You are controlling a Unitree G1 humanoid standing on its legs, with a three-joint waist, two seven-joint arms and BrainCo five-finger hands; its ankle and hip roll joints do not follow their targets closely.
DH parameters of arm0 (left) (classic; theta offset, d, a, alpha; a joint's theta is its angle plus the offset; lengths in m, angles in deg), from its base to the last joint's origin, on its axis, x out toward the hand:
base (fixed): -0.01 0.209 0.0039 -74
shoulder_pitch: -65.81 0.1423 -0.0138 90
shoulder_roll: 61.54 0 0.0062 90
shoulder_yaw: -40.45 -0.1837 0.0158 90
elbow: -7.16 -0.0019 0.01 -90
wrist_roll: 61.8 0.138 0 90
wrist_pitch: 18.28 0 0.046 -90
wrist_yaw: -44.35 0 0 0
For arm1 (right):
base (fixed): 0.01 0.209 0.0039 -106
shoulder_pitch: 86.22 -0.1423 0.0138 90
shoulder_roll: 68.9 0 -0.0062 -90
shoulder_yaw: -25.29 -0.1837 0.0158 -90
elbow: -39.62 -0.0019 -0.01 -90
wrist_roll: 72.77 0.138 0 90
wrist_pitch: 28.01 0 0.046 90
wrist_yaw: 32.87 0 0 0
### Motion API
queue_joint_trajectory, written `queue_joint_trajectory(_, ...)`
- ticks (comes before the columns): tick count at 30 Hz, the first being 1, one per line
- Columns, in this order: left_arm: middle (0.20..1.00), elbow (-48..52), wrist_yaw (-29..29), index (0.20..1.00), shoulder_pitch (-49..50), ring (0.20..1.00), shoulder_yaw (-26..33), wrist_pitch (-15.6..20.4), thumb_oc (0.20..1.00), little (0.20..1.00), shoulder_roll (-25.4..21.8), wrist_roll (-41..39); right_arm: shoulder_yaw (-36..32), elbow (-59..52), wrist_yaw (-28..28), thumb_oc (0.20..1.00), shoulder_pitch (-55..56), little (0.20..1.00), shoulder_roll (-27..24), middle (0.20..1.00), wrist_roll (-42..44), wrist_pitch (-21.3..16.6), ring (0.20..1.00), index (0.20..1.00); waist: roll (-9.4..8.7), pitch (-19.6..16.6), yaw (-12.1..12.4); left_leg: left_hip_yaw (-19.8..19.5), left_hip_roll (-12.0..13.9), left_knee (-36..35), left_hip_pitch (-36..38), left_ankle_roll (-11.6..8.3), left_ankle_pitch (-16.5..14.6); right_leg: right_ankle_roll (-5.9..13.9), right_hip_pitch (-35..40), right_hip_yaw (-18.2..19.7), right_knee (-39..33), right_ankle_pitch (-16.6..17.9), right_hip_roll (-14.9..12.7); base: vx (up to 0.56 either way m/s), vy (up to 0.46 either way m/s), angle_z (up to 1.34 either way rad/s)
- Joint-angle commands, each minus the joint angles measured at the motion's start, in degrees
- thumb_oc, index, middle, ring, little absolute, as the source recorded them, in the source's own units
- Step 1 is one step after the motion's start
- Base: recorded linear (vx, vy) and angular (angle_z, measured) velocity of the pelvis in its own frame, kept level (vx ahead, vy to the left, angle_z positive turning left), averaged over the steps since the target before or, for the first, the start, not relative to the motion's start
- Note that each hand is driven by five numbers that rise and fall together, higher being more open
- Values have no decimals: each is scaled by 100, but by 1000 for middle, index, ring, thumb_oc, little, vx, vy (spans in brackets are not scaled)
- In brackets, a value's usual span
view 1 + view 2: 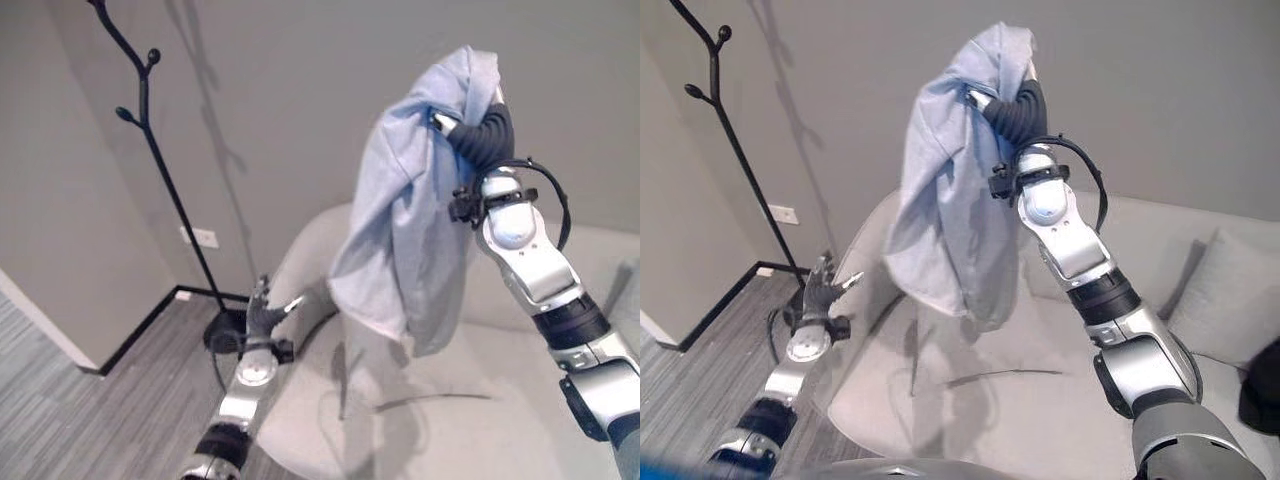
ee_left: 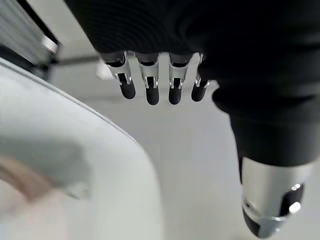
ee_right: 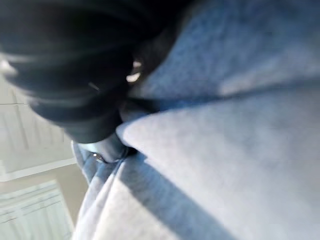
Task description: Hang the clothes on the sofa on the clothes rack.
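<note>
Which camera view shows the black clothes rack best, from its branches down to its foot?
The left eye view: the clothes rack shows from branches to round foot beside the sofa. The right eye view cuts off its top and the left hand hides its foot.

Right robot hand point(image 1: 1012, 108) raised high, fingers clenched; left robot hand point(image 1: 820, 290) low, fingers straight.

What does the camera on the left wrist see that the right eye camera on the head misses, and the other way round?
The left wrist view gives a close look at the left hand: fingers straight, thumb apart, holding nothing. The right eye view takes in the right hand raised high and gripping the light blue garment, plus the black clothes rack standing by the wall, with nothing on the branches in view. Both share the left hand and the pale grey sofa beside it.
</note>
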Motion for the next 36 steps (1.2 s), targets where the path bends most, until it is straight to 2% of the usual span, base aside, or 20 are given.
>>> queue_joint_trajectory(1,1000,185,128,1000,-380,1000,-265,350,1000,1000,-90,565,50,-104,129,200,-558,200,150,200,529,-418,200,200,-270,-216,67,-290,-286,58,89,347,-889,830,-533,211,513,241,-1171,-23,10,-38)
queue_joint_trajectory(12,1000,508,259,1000,-1294,1000,-851,318,1000,1000,508,508,833,-941,693,200,-79,200,653,200,1730,-498,200,200,-303,-202,-131,-101,-338,58,177,393,-932,899,-567,506,475,398,-1160,-7,6,-11)
queue_joint_trajectory(13,758,415,263,758,-1346,758,-877,319,758,758,556,451,892,-988,726,200,-93,200,643,200,1818,-511,200,200,-308,-198,-146,-94,-343,58,174,393,-926,899,-578,523,475,404,-1159,-23,4,-9)
queue_joint_trajectory(14,200,279,247,200,-1370,200,-894,322,200,200,625,358,940,-1048,748,200,-94,200,659,200,1893,-530,200,200,-315,-200,-163,-80,-347,58,172,393,-922,901,-591,550,475,425,-1159,-15,-1,-5)
queue_joint_trajectory(20,200,90,251,200,-1366,200,-695,446,200,200,734,-318,999,-1070,738,200,-60,200,634,200,1861,-522,200,200,-323,-196,-224,-34,-348,58,171,399,-915,911,-610,605,455,452,-1165,0,0,-1)
queue_joint_trajectory(23,200,549,298,200,-995,200,-248,602,200,200,617,-764,843,-1032,689,200,127,200,483,200,1787,-494,200,200,-314,-182,-198,-20,-349,58,187,415,-922,910,-613,628,461,451,-1161,-4,-2,-8)
queue_joint_trajectory(25,200,715,339,200,-883,200,-117,618,200,200,566,-767,779,-1051,694,200,187,200,442,200,1766,-496,200,200,-310,-183,-187,-21,-351,58,186,418,-921,910,-617,624,467,447,-1163,-9,2,-9)
queue_joint_trajectory(26,200,1127,498,200,-562,200,323,676,200,200,355,-671,505,-1068,719,200,421,200,278,200,1675,-503,200,200,-334,-194,-129,-31,-392,58,134,429,-881,921,-654,640,463,479,-1196,3,3,-5)
queue_joint_trajectory(27,200,1132,499,200,-557,200,322,674,200,200,355,-670,505,-1069,719,200,423,200,279,200,1675,-503,200,200,-334,-196,-130,-32,-392,58,134,429,-881,921,-653,639,463,479,-1197,0,0,0)
queue_joint_trajectory(29,200,1559,729,200,-323,200,783,642,200,200,13,-224,255,-1118,831,200,626,200,9,200,1610,-537,200,200,-340,-187,-71,-44,-395,58,115,432,-875,926,-652,600,472,479,-1213,-3,9,3)
queue_joint_trajectory(31,200,2229,1052,200,-109,200,1427,508,200,200,-548,739,41,-1222,1150,200,912,200,-446,200,1533,-582,200,200,-356,-172,15,-73,-397,58,80,426,-863,926,-653,530,478,470,-1231,-12,16,8)
queue_joint_trajectory(32,200,2425,1155,200,-62,200,1572,481,200,200,-729,1034,-11,-1227,1229,200,950,200,-547,200,1486,-591,200,200,-350,-156,45,-74,-393,58,78,425,-857,926,-677,488,499,494,-1225,-86,6,16)
queue_joint_trajectory(33,200,2798,1349,200,-15,200,2026,437,200,200,-1320,1818,-146,-1177,1392,200,1029,200,-759,200,1417,-690,200,200,-288,18,159,-51,-358,58,58,432,-803,926,-833,323,770,601,-1174,-79,-1,13)
queue_joint_trajectory(34,200,2798,1349,200,-15,200,2027,437,200,200,-1320,1818,-146,-1177,1392,200,1029,200,-759,200,1417,-690,200,200,-288,19,160,-50,-358,58,58,432,-803,926,-834,325,773,600,-1174,-128,11,5)
queue_joint_trajectory(35,200,2890,1450,200,-76,200,2157,486,200,200,-1549,2041,-195,-1133,1409,200,1031,200,-792,200,1383,-738,200,200,-220,119,207,-27,-306,59,45,436,-763,870,-873,166,986,482,-1126,-121,67,0)
queue_joint_trajectory(36,200,3117,1554,200,-113,200,2362,497,200,200,-1841,2339,-244,-1113,1442,200,1024,200,-902,200,1307,-804,200,200,-56,231,274,9,-202,81,-3,459,-699,702,-813,-39,1409,52,-947,-155,78,6)
